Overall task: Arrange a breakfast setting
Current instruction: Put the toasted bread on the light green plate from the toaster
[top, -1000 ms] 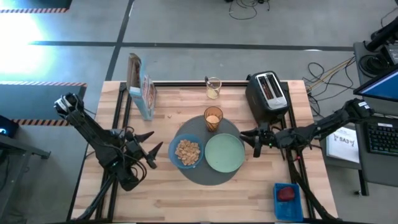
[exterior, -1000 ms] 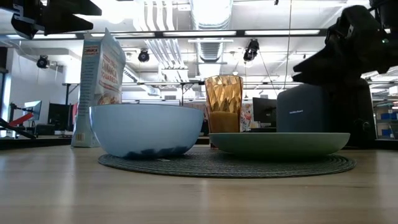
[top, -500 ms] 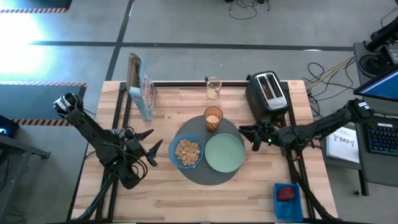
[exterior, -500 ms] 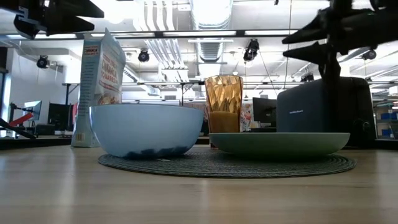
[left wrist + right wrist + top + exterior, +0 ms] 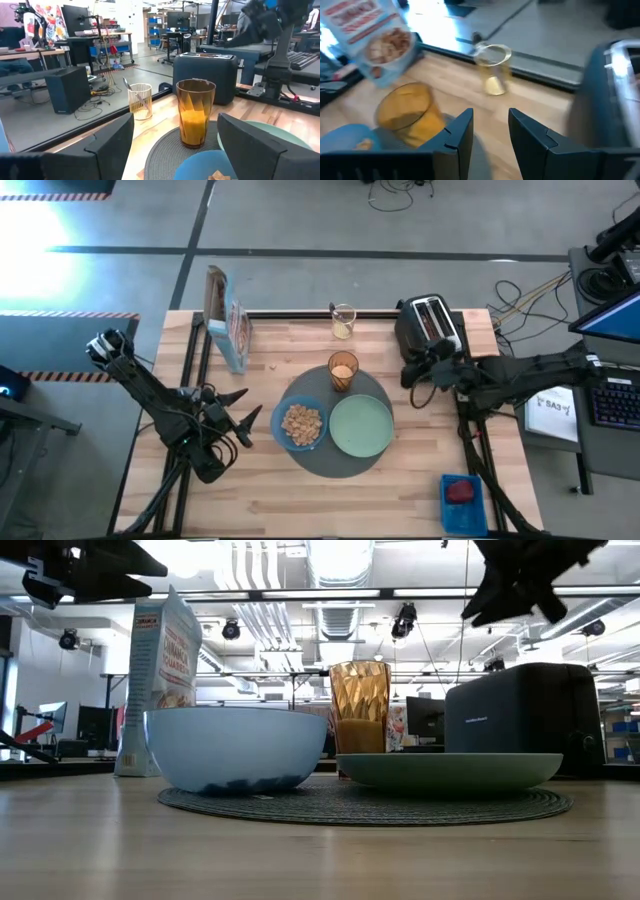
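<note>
A round dark-grey mat point(image 5: 340, 465) lies mid-table. On it rest a small blue bowl point(image 5: 302, 423) with cereal, a pale green plate point(image 5: 361, 425) and a glass of orange drink point(image 5: 343, 370). The pale spoon point(image 5: 129, 86) stands in a wire cup point(image 5: 343, 320) at the far edge. My left gripper point(image 5: 245, 406) hovers level and open to the left of the bowl, holding nothing. My right gripper point(image 5: 408, 376) hangs high over the toaster's near end, its fingers point(image 5: 457, 132) apart with nothing between them.
A black toaster point(image 5: 430, 330) stands at the far right and a blue cereal box point(image 5: 228, 325) stands upright at the far left. A blue tray point(image 5: 462, 502) with a red item sits at the near right corner. Bare wood lies along the near edge.
My right gripper has risen from beside the plate's right rim and drawn back toward the toaster, tipping down from pointing nearly level to a shallow downward slant. The bowl, plate, glass and mat have stayed in place.
</note>
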